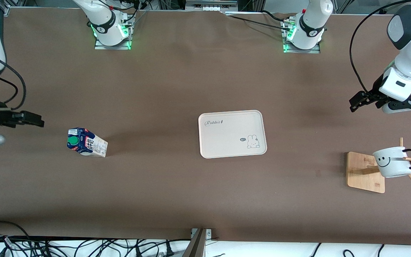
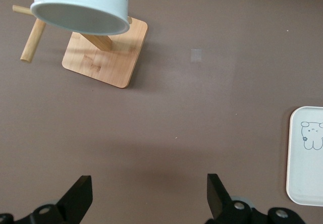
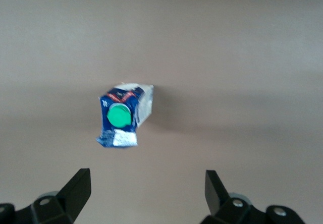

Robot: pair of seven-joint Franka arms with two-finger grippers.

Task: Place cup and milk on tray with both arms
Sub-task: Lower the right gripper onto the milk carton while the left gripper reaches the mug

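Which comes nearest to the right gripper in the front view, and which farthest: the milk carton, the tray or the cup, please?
Measured from the open right gripper, at the right arm's end of the table:
1. The milk carton, standing at that same end, close by.
2. The tray, mid-table.
3. The cup, hung on the wooden rack at the left arm's end, under the open left gripper.
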